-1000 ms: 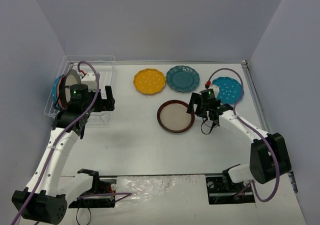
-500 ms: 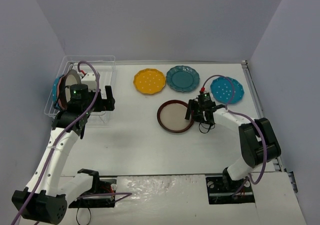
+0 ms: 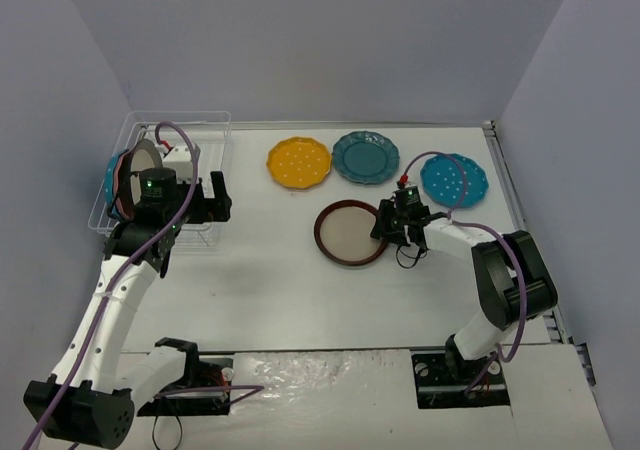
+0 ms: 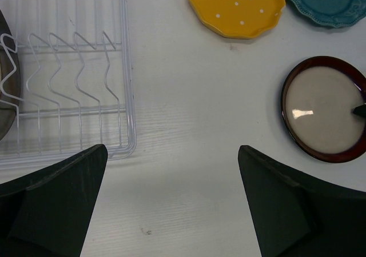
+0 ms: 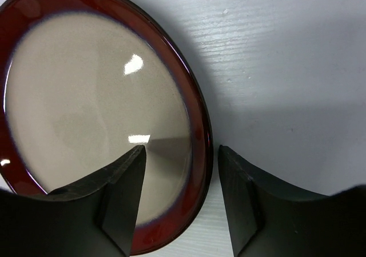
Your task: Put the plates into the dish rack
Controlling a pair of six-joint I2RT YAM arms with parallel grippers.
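Nearest, on the right side: right gripper (image 3: pixel 388 226) down at table level, about half open, astride the right-hand edge of the dark-rimmed plate (image 3: pixel 350 233). From the right wrist, shows one finger (image 5: pixel 123 200) over the cream centre and the other on bare table just outside the red rim, with the rim passing between the two. Grips nothing as yet; cannot tell whether either pad touches the glaze. Places that plate flat on the table, mid-table, spreading leftward from the claw, so probably calls for a pinch across the rim, then a lift and a tilt onto edge.

Farther left: left gripper (image 4: pixel 172 149) spread as wide as it goes, empty, hanging over bare table just beside the near right corner of the dish rack (image 4: pixel 128 97). Stands nearer the rack than the right arm does.

In the rack's left end: a few plates (image 3: pixel 125 175) already on edge, with free white tines to their right.

Farthest back, flat in a row: yellow plate (image 3: pixel 298 161), teal plate (image 3: pixel 365 156), blue plate (image 3: pixel 454 180), the last two nearer the right arm.
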